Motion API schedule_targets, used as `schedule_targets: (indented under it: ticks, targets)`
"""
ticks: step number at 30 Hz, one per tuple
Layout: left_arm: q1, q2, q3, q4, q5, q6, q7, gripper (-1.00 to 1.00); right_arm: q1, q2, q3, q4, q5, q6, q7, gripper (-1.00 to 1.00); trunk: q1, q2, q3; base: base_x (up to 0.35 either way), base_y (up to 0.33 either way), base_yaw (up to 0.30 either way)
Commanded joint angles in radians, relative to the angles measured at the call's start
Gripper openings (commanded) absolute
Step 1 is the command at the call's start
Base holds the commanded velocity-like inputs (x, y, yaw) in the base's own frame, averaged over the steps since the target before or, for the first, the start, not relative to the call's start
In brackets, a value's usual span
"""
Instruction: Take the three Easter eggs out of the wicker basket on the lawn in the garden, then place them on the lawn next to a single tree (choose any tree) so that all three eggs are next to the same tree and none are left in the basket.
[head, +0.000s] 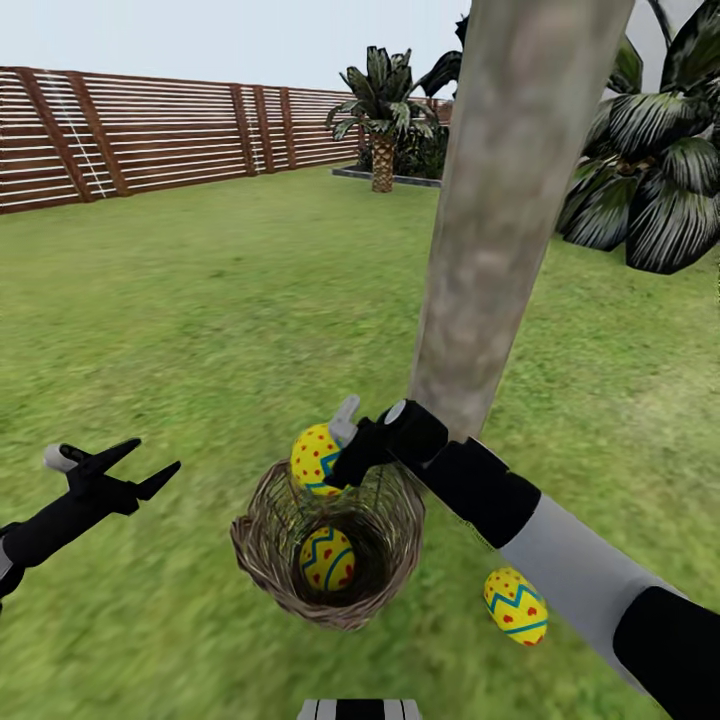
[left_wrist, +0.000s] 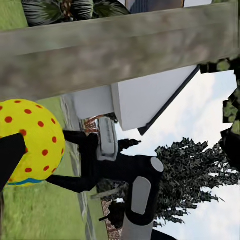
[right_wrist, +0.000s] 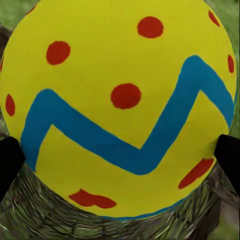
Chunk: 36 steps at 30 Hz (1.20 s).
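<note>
Hovering over the lawn (head: 200, 330) at the left, the left gripper (head: 135, 470) is seen with its fingers spread and nothing between them. One Easter egg (head: 316, 458) is clamped by the right gripper (head: 340, 462) above the wicker basket (head: 262, 560), in which a second egg (head: 327, 558) lies. A third egg (head: 516, 605) is found on the grass near the tree (head: 500, 210).

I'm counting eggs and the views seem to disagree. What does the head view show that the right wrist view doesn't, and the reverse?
Head view alone: an egg on the lawn by the trunk, another egg inside the basket, the open left gripper, and the fence.

Right wrist view alone: a close look at the held egg's blue zigzag and red dots.

Shared: the held egg in the right gripper, above the basket.
</note>
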Motion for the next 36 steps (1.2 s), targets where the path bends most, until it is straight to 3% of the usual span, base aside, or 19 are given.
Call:
schedule_targets:
  ticks: [1,8,10,14,17,18,19,22,25,28,30,31,33,36]
  targets:
    - [0.000,0.000,0.000,0.000,0.000,0.003,-0.002,1.00,-0.001,-0.003,-0.001,-0.005,0.002,0.001,0.022,-1.00,-0.001,0.000,0.003,0.000,0.000,0.000]
    - [0.000,0.000,0.000,0.000,0.000,0.003,-0.002,1.00,-0.001,-0.003,-0.010,-0.010,-0.013,0.000,0.086,-1.00,-0.004,0.002,0.030,-0.014,0.000,0.000]
    - [0.000,0.000,0.000,0.000,0.000,0.003,-0.002,1.00,0.000,-0.001,-0.034,-0.009,-0.013,0.000,0.095,-1.00,-0.005,0.002,0.038,-0.002,0.000,0.000]
    - [0.000,0.000,0.000,0.000,0.000,0.003,-0.002,1.00,0.001,0.005,-0.112,-0.011,-0.013,-0.002,0.137,-1.00,-0.006,0.003,0.053,0.000,0.000,0.000]
    - [0.000,0.000,0.000,0.000,0.000,0.003,-0.002,1.00,0.012,0.003,-0.239,-0.009,-0.014,-0.002,0.192,-1.00,-0.008,0.004,0.065,-0.002,0.000,0.000]
    - [0.000,0.000,0.000,0.000,0.000,0.003,-0.002,1.00,0.029,0.003,-0.292,-0.008,-0.014,-0.002,0.231,-1.00,-0.008,0.004,0.069,-0.125,0.000,0.000]
    - [0.000,0.000,0.000,0.000,-0.001,0.003,-0.002,1.00,0.045,0.003,-0.320,-0.008,-0.015,-0.003,0.286,-1.00,-0.009,0.004,0.073,-0.249,0.000,0.000]
    - [0.000,0.000,0.000,0.000,-0.002,0.003,-0.002,1.00,0.083,0.002,-0.369,-0.007,-0.015,-0.002,0.425,-1.00,-0.010,0.005,0.084,-0.318,0.000,0.000]
    - [0.000,-0.001,0.000,-0.001,-0.002,0.002,-0.002,1.00,0.138,0.005,-0.464,0.001,-0.016,-0.003,0.449,-1.00,-0.011,0.006,0.096,-0.337,0.000,0.000]
    - [0.000,-0.001,-0.001,-0.008,-0.002,0.001,-0.002,1.00,0.167,0.006,-0.483,-0.001,-0.016,-0.003,0.452,-1.00,-0.013,0.006,0.108,-0.321,0.000,-0.053]
    - [0.000,0.000,-0.001,-0.016,-0.002,0.000,-0.003,1.00,0.174,0.001,-0.503,0.000,-0.059,-0.002,0.464,-1.00,-0.013,0.007,0.114,-0.093,0.000,-0.196]
    - [0.000,0.000,0.000,-0.017,-0.001,-0.001,-0.004,1.00,0.187,-0.002,-0.533,0.004,-0.114,-0.003,0.470,-1.00,-0.013,0.007,0.115,-0.026,0.000,-0.220]
    - [0.000,0.000,-0.001,-0.019,0.000,-0.001,-0.006,1.00,0.217,-0.005,-0.576,0.007,-0.166,-0.003,0.473,-1.00,-0.013,0.007,0.117,-0.009,0.000,-0.225]
    - [0.000,0.000,-0.028,-0.029,0.002,-0.001,-0.007,1.00,0.248,-0.016,-0.596,0.009,-0.179,-0.003,0.474,-1.00,-0.013,0.007,0.120,-0.001,0.000,-0.228]
